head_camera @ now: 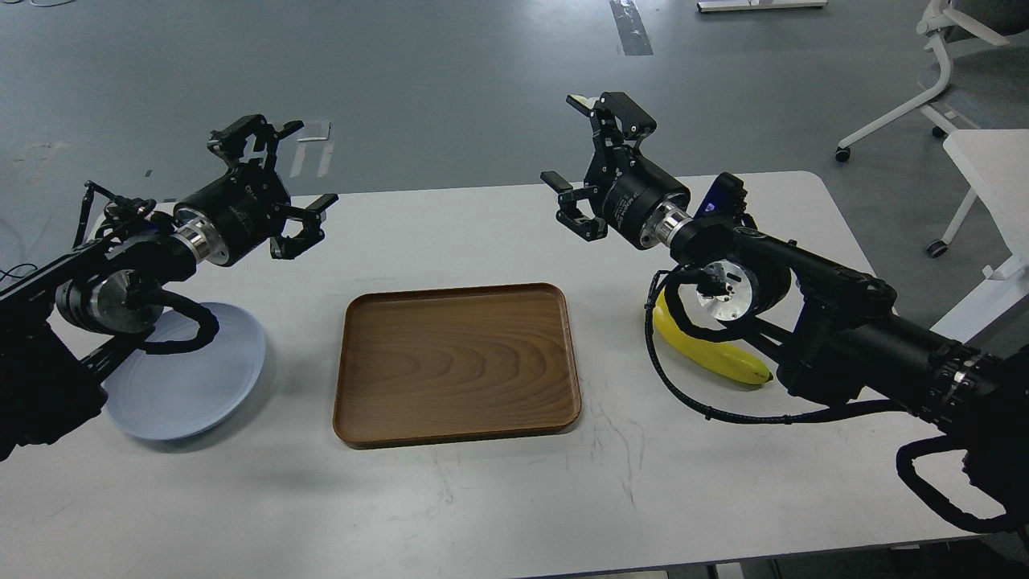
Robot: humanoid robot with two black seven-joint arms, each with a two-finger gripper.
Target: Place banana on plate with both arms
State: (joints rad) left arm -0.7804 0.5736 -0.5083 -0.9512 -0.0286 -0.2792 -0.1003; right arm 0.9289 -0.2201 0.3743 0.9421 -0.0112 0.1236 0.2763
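A yellow banana (711, 351) lies on the white table at the right, partly hidden under my right arm and its cable. The pale blue-grey plate (201, 378) sits at the left, its left part covered by my left arm. Held well above the table, my left gripper (283, 181) is open and empty, up and right of the plate. My right gripper (580, 145) is also open and empty, raised above the table's far side, up and left of the banana.
A brown wooden tray (457, 362) lies empty in the middle of the table (514, 498), between plate and banana. A second white table (993, 173) and a chair base (908, 112) stand off to the right on the grey floor.
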